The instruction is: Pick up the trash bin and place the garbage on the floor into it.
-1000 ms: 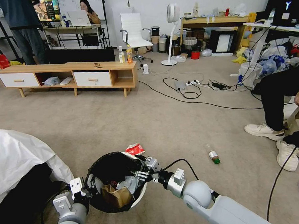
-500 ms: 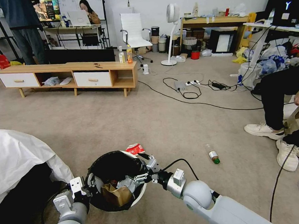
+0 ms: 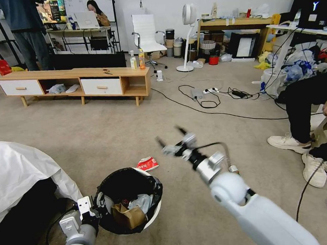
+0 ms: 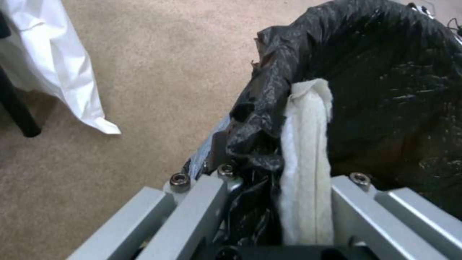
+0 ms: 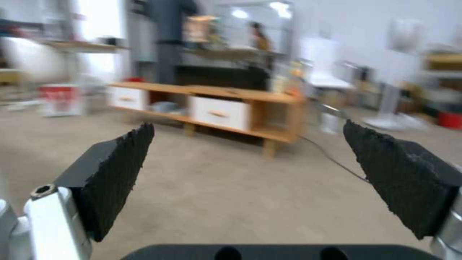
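**Bin held at left, right arm raised over the carpet**

- Trash bin (image 3: 153, 210): white, lined with a black bag (image 4: 385, 83); sits low at the robot's left front, tilted toward the camera. Contents: brown paper bag (image 3: 128, 214) and crumpled white tissue (image 3: 142, 202).
- Left gripper (image 3: 90, 211): clenched on the bin's near-left rim; in the left wrist view its metal fingers (image 4: 192, 202) pinch the bag and a white strip (image 4: 308, 162) between them.
- Right gripper (image 3: 170, 140): raised above the floor (image 3: 134, 127), beyond the bin, spread wide and carrying nothing; black pads (image 5: 120, 169) well apart.
- Red-and-white snack wrapper (image 3: 147, 163): on the carpet just beyond the bin's far rim.
- Green-capped bottle (image 3: 233, 168): on the carpet, partly hidden behind the right arm.
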Robot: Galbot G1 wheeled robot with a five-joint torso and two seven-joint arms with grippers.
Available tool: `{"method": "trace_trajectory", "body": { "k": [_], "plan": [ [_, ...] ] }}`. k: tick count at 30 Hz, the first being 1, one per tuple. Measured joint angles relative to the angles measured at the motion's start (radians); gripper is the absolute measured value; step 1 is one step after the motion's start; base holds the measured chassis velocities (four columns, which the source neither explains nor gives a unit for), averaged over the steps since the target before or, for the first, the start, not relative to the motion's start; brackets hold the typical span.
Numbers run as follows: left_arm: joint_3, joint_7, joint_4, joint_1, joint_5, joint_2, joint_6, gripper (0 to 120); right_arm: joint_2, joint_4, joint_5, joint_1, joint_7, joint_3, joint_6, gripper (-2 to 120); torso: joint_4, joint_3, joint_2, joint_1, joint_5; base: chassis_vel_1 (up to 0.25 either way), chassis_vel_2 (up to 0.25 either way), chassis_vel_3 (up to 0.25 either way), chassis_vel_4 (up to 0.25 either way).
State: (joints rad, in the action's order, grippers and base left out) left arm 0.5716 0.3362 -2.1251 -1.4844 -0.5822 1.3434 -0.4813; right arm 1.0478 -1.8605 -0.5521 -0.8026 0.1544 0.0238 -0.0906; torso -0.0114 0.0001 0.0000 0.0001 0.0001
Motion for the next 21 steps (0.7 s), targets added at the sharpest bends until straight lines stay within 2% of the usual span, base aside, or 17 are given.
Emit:
{"method": "trace_trajectory", "body": {
  "k": [9, 21],
  "plan": [
    [-0.008, -0.004, 0.005, 0.004, 0.003, -0.003, 0.004, 6, 0.011, -0.016, 0.007, -0.156, 0.100, 0.154, -0.048, 100, 0.0006, 0.000, 0.000, 0.000, -0.0002, 0.000, 0.000, 0.000, 0.000],
    [-0.001, -0.020, 0.002, 0.004, 0.015, -0.017, 0.006, 6, 0.083, -0.016, 0.076, -0.300, 0.117, 0.317, -0.039, 100, 0.0004, 0.000, 0.000, 0.000, -0.0001, 0.000, 0.000, 0.000, 0.000]
  ]
}}
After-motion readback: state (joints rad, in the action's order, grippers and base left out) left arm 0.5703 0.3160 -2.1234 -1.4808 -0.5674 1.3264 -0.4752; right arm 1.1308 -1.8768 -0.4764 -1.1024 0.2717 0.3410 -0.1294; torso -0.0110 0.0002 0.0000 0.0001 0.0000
